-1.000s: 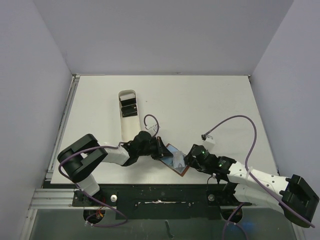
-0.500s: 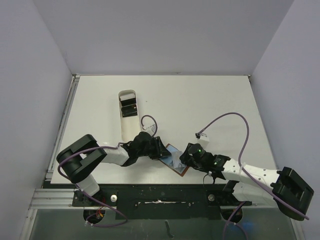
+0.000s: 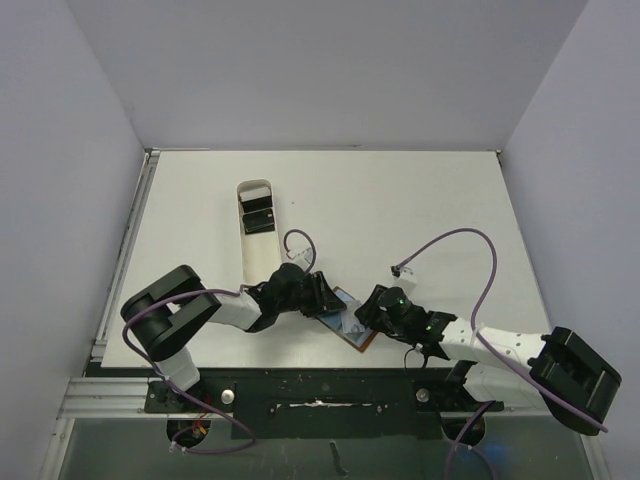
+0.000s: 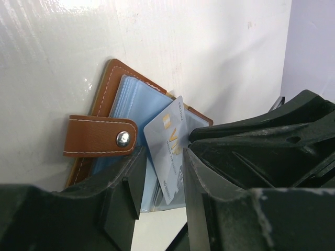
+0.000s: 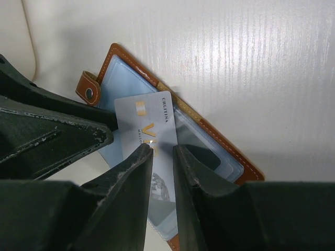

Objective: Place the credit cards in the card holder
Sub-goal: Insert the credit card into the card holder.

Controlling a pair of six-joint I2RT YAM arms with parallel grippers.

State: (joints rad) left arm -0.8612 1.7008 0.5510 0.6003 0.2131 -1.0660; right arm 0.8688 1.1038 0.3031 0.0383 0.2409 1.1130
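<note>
The card holder (image 4: 133,104) lies opened flat near the front edge of the worktop (image 3: 400,200). Its closure tab (image 4: 99,137) is folded over the pale blue pockets. A silvery card (image 4: 166,141) rests slantwise on those pockets and looks only part-way into a slot, so it likely still needs pushing home.

The left jaws are spread and straddle the card's near end without pinching it, which reads as a fresh release. The right jaws come in from the opposite side with a narrow gap, and the card shows through it. They seem placed to steady the card or nudge it, but I cannot tell whether their tips touch it.

Further back, dark cards (image 3: 259,220) wait in the white tray (image 3: 247,250).

A second ago the left jaws were pressed together; they have since parted. The right arm (image 3: 470,345) has edged closer to the holder, which has not moved.
</note>
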